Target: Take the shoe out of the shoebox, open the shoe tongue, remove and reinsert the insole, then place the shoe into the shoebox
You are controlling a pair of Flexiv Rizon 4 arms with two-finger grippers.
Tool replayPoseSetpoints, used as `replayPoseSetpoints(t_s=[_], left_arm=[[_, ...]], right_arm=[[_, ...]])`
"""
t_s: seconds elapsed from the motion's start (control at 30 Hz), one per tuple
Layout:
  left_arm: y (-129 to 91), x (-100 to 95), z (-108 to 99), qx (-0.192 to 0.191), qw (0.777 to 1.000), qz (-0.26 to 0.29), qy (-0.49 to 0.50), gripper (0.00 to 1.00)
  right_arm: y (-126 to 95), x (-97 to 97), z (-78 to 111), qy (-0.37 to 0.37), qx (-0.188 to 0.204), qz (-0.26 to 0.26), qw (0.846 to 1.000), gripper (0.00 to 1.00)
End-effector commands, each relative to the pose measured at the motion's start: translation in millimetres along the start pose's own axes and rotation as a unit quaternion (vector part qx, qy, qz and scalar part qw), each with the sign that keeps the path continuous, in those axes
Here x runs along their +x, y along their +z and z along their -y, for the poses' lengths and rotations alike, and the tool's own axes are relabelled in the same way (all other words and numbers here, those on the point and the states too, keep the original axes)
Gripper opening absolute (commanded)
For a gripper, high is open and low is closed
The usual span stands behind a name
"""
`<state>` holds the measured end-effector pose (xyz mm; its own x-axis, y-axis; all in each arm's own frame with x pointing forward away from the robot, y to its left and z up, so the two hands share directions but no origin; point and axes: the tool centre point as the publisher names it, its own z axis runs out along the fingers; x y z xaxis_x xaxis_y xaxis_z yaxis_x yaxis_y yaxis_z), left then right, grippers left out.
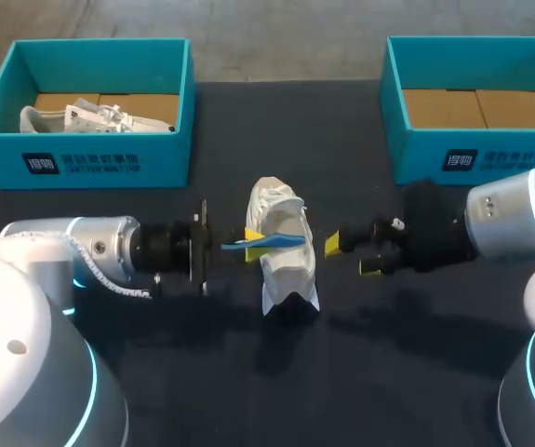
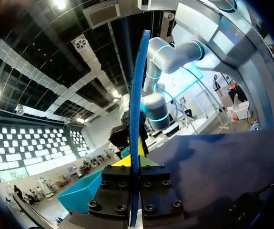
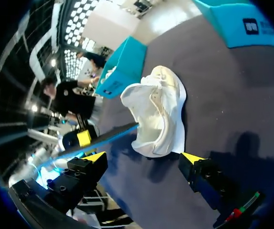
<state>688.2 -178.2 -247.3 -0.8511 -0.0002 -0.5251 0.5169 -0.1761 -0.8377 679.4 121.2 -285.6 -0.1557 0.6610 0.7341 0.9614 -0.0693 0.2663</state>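
Left jaws are clamping the blue insole (image 1: 274,241) over the white shoe (image 1: 287,268), right jaws standing apart nearby; unheld, the shoe is risking toppling during reinsertion.

The white low-top cloth shoe (image 1: 284,244) at the table's middle looks soft and matt, its woven upper creased and folded. The thin blue insole (image 1: 272,240) is smooth and dull, a flexible sheet; foam or rubber, I cannot tell. The table (image 1: 416,372) has a dark, matt covering without shine. The left teal shoebox (image 1: 81,163) and the right teal shoebox (image 1: 416,158), at the far corners, are smooth matt card with raw brown cardboard floors. The left gripper (image 1: 248,239) and the right gripper (image 1: 351,254) are matt black, dotted with screw heads, with yellow plastic-looking tips. The silver-white arm shells (image 1: 72,247) are smooth and glossy.
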Motion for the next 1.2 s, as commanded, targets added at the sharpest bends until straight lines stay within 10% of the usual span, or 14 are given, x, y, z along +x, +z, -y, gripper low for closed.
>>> replayPoseSetpoints(t_s=[0.03,1.2], left_arm=[[1.7,-1.4,-2.5,-0.003,1.000,-0.001,0.000,0.00],[-10.1,4.9,-16.6,-0.043,0.999,-0.003,-0.001,0.00]], right_arm=[[6.5,-1.9,0.8,-0.029,0.008,0.017,0.999,1.00],[13.6,-8.0,3.4,-0.071,0.014,0.022,0.997,1.00]])
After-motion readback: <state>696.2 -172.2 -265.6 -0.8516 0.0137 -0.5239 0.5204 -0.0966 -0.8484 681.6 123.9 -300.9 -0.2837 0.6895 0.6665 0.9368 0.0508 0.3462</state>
